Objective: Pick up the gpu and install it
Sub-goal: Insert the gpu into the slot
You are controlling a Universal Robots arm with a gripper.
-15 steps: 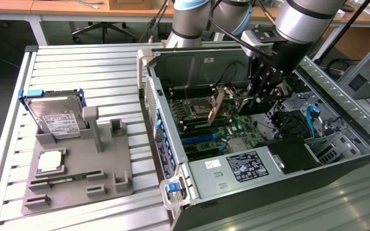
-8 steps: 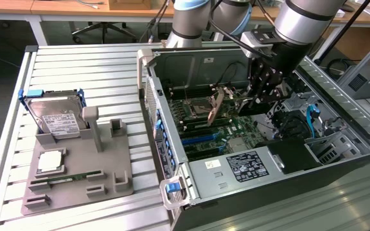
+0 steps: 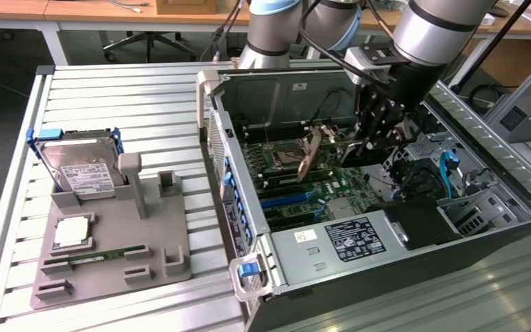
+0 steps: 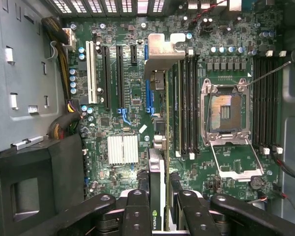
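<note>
Gpu (image 3: 312, 149) (image 4: 156, 172): one black card, seen thin edge-on, carried inside the open computer case (image 3: 275, 90) above the motherboard (image 4: 132, 98). Its silver end bracket (image 4: 162, 51) is turned toward the slotted rear wall, presumably so bracket and rear opening line up. Judged not yet seated, since in the exterior view it hangs tilted above the board. Items from the exterior view's left: hard drive (image 3: 77, 166), blue-framed, stood on edge in a grey holder (image 3: 160, 238) on the slatted surface (image 3: 127, 90), likely so it can be gripped from above; memory stick (image 3: 99, 254), green, standing on its long edge in a groove of the same holder; case, on its side with the panel off, giving access from above; blue expansion slot (image 4: 147, 101), just beside the card's line and its likely seat; tool (image 3: 369, 142) (image 4: 160, 204), clamped on the card's two faces, holding it on edge so that its connector edge can meet a slot; processor socket (image 4: 225, 110), empty, latch frame open; power supply (image 3: 358, 238), at the case's near end, apart from the card.
</note>
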